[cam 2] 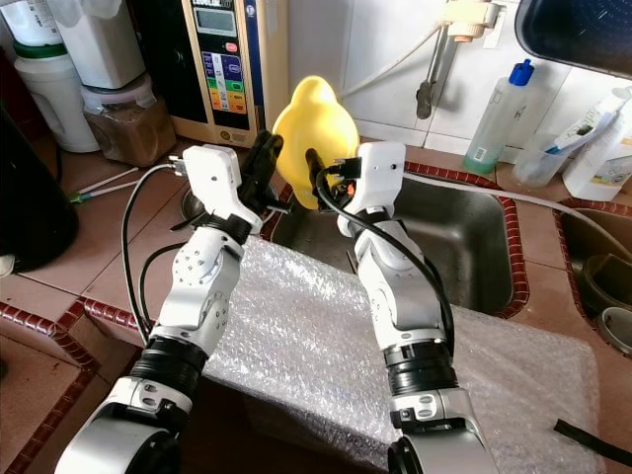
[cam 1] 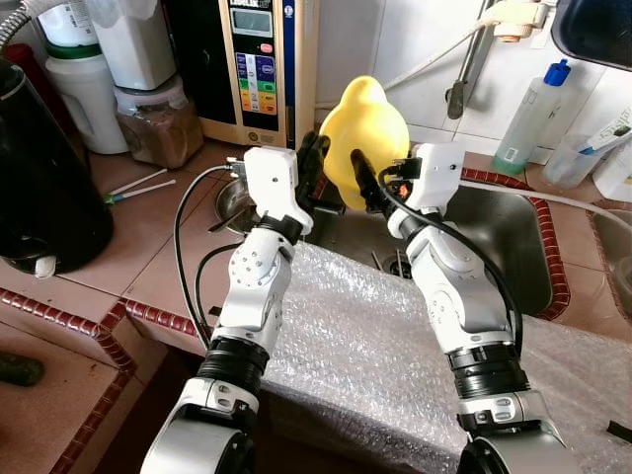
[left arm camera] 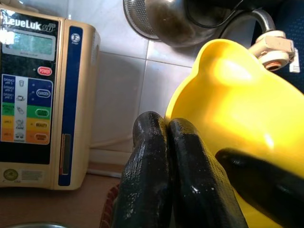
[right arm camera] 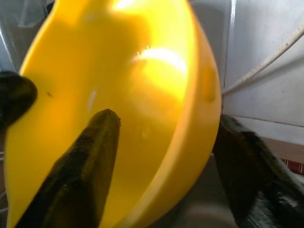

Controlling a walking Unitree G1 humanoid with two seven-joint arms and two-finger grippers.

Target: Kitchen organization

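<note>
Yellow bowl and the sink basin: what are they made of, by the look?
Yellow bowl: probably plastic, smooth and glossy; uniform colour, soft highlights on its inner wall. Sink basin: likely stainless steel, dull brushed grey sheen. The right gripper holds the bowl's rim between its fingers.

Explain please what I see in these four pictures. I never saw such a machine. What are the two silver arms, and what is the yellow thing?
This is a humanoid robot. Two pictures come from its head, looking down; two from cameras on its wrists. The right gripper clamps the rim of a yellow bowl, one finger inside, one outside. The left gripper, fingers together, rests at the bowl's other edge. Below are a steel sink and bubble wrap over the counter edge. Behind stands a water machine.
</note>
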